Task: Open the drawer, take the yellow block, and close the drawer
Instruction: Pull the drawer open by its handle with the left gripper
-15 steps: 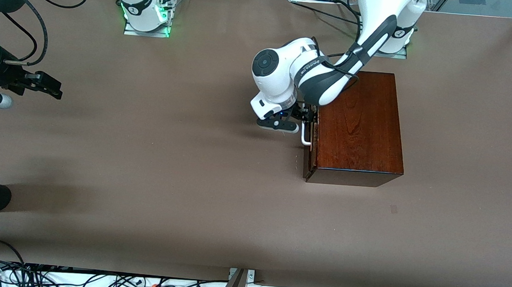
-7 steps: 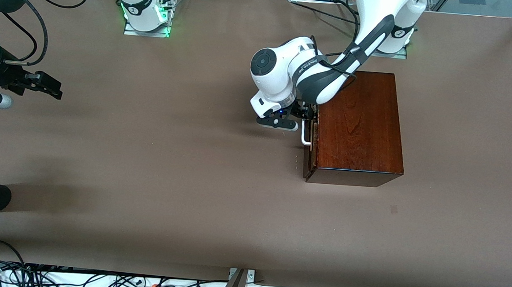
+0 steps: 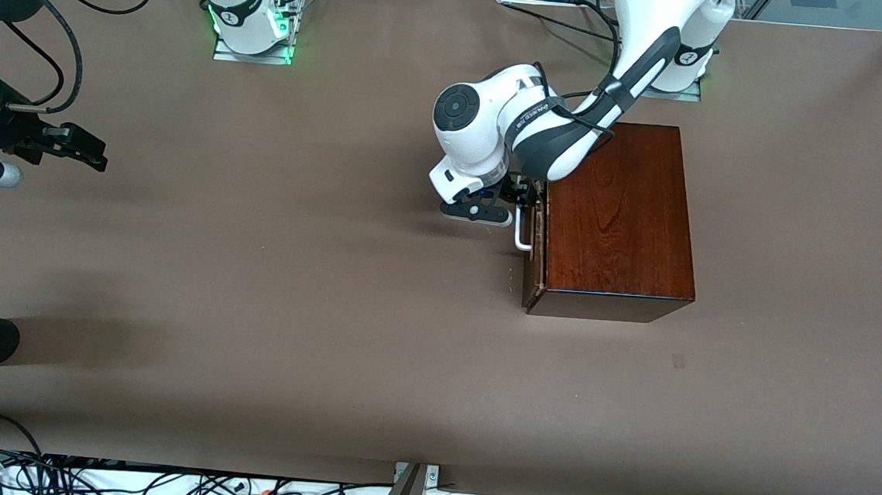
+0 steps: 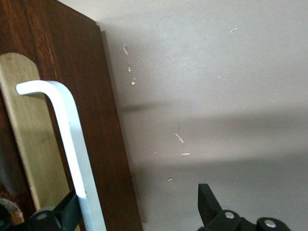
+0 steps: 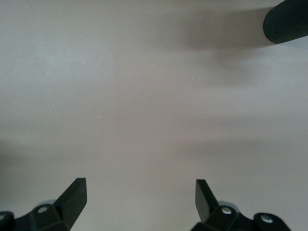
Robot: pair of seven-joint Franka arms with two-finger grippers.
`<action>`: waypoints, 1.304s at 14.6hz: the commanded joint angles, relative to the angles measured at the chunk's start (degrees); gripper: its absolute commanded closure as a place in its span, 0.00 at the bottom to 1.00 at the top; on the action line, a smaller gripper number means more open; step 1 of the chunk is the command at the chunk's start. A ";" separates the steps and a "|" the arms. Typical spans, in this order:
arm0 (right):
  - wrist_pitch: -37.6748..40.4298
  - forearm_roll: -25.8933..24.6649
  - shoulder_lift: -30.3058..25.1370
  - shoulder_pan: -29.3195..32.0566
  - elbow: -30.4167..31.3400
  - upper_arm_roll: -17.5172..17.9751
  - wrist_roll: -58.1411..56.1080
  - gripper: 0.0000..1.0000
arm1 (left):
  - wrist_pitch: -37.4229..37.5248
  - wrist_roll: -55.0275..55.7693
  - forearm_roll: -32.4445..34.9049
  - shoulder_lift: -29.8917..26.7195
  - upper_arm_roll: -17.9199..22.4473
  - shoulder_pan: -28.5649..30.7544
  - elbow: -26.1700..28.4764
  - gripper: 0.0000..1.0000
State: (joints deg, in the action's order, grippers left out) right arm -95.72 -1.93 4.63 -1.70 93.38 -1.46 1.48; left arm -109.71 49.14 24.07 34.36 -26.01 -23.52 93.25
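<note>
Handle (image 3: 523, 234): white U-bar on drawer (image 3: 535, 254) front, long axis runs nearer-farther from front cam.
Drawer: barely cracked out of mahogany box (image 3: 615, 217), toward right arm's end of desk (image 3: 251, 304).
Yellow block: not visible, prob. inside.
Left end effector (image 4: 139, 211): at handle, fingers apart straddling bar, one finger (image 4: 57, 214) touching it; pull dir = away from box.
Right end effector (image 5: 139, 199): fingers apart, empty, waits well apart over bare desk.

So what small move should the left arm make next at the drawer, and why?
Probably keep pulling the white handle toward the right arm's end: the left gripper is hooked open around it, and the drawer is only slightly out.
</note>
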 commanded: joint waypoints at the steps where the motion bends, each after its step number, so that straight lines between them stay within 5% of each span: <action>1: -0.08 0.78 -0.24 -0.15 -0.13 -0.13 0.10 0.00 | -5.59 2.45 -3.14 2.29 -0.53 -2.14 -1.67 0.00; 19: -0.17 0.70 -0.50 -0.15 -0.22 -0.13 -0.43 0.00 | -6.66 4.48 -6.58 8.18 -0.44 -6.45 -13.45 0.00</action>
State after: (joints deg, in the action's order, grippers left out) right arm -95.84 -1.93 4.63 -1.70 93.32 -1.46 1.48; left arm -115.60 52.87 19.28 40.48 -25.87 -28.33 83.54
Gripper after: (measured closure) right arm 0.000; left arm 0.000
